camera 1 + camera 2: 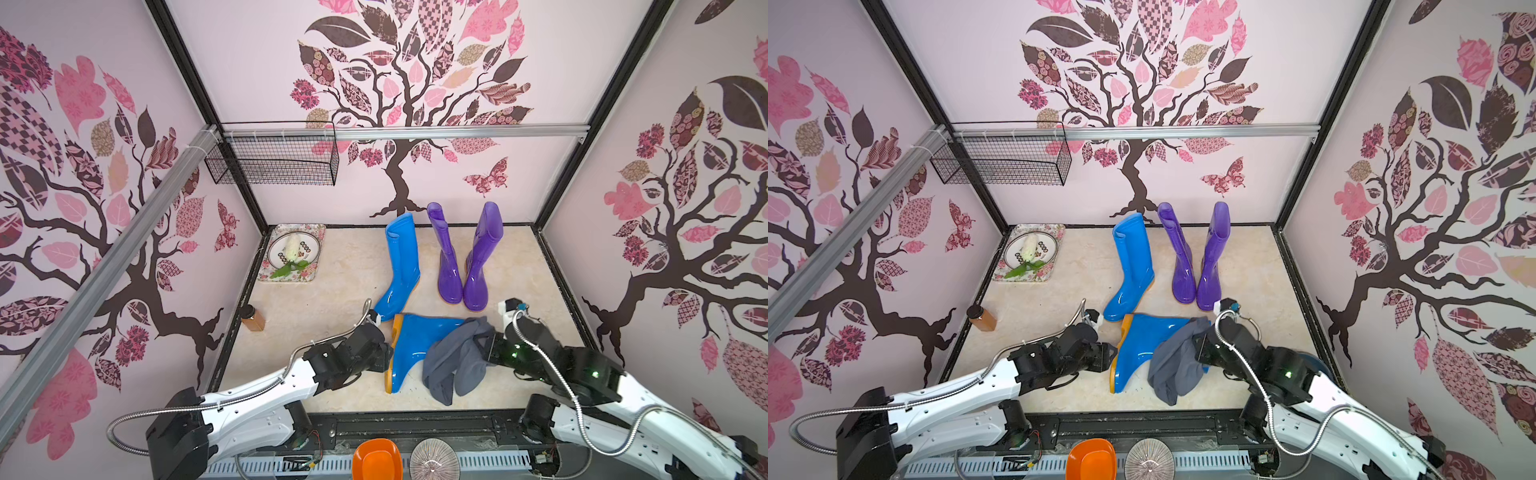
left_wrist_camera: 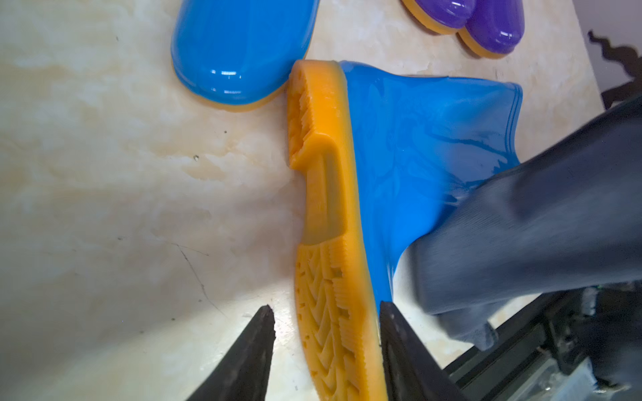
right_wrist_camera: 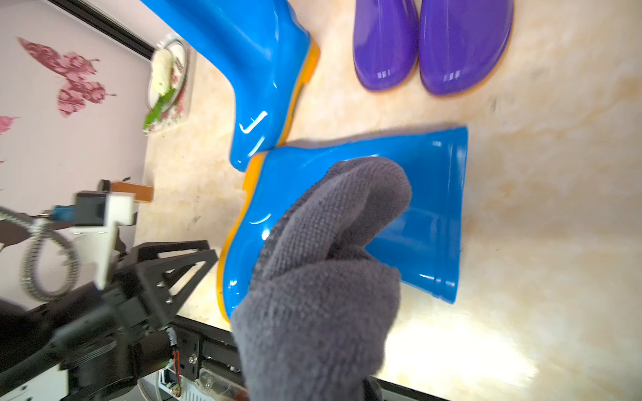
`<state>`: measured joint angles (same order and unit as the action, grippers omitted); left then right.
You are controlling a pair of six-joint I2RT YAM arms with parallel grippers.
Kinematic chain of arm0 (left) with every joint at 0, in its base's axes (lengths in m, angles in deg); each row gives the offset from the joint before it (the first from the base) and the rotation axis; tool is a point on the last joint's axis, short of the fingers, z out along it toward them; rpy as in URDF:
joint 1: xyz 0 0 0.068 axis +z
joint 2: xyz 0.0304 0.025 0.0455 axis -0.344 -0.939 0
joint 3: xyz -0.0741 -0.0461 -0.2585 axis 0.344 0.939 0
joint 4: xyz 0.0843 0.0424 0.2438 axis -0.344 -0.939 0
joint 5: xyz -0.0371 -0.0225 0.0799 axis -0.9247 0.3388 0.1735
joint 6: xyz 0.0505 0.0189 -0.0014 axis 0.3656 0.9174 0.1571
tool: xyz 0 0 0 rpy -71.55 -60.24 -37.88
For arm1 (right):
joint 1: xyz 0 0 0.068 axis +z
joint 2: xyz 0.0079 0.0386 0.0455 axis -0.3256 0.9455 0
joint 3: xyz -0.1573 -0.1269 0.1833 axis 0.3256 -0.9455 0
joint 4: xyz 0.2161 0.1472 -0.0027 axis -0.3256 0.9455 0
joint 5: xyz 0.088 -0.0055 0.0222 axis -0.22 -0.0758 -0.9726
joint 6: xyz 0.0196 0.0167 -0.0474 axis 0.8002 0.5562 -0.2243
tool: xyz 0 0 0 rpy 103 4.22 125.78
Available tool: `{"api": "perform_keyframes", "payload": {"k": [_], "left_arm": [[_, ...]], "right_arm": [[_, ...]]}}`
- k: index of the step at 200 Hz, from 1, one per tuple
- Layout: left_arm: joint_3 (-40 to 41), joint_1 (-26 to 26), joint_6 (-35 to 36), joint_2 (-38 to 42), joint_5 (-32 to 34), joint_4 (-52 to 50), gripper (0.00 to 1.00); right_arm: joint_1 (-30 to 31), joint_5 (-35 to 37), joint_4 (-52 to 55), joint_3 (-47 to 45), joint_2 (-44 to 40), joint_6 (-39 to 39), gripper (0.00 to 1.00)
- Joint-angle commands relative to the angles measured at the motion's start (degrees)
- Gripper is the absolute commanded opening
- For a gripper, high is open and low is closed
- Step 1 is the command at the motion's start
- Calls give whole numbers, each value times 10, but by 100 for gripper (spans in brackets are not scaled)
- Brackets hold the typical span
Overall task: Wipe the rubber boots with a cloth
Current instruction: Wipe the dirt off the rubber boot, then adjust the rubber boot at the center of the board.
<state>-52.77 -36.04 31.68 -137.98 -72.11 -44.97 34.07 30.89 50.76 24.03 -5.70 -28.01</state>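
Centrally, the cloth (image 1: 457, 357) is draped over the shaft of a blue boot (image 1: 419, 340) laid on its side on the tabletop (image 1: 324, 299), and is clenched by the right end effector (image 1: 487, 345); the boot's orange sole is straddled at the toe by the left end effector (image 2: 324, 307), its jaws parted; a second blue boot (image 1: 401, 257) is stood upright, toe touching the fallen boot's heel; two purple boots (image 1: 478, 266) are stood beside it.

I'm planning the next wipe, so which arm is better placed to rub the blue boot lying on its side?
Right. The right gripper is shut on the cloth, draped over the lying blue boot. The left gripper stands open astride its sole, empty.
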Motion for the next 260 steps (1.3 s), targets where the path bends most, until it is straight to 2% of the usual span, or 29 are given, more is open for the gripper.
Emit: {"api": "perform_keyframes", "payload": {"k": [1, 32, 59, 89, 109, 148, 188, 213, 233, 260], "left_arm": [[-60, -21, 77, -7, 27, -42, 55], [-121, -102, 149, -61, 41, -9, 66], [-192, -174, 251, -170, 80, 12, 71], [-244, -204, 327, -279, 78, 65, 73], [-272, -207, 364, -333, 58, 84, 74], [-339, -210, 415, -442, 62, 105, 74], [-384, -209, 459, -520, 102, 121, 75], [-392, -203, 470, -555, 96, 118, 73], [-395, -194, 473, -568, 92, 117, 70], [-401, -182, 473, -571, 79, 118, 56]], "right_arm": [[-1, 80, 123, 120, 16, -48, 0], [-1, 164, 193, 270, 50, -93, 0], [-1, 244, 228, 369, 69, -127, 0], [-1, 308, 267, 474, 91, -149, 0], [-1, 313, 275, 518, 93, -164, 0], [0, 291, 270, 523, 81, -182, 0], [0, 272, 263, 516, 70, -199, 0], [-1, 275, 261, 513, 62, -209, 0], [-1, 273, 257, 509, 57, -213, 0], [-1, 264, 250, 499, 51, -215, 0]]}}
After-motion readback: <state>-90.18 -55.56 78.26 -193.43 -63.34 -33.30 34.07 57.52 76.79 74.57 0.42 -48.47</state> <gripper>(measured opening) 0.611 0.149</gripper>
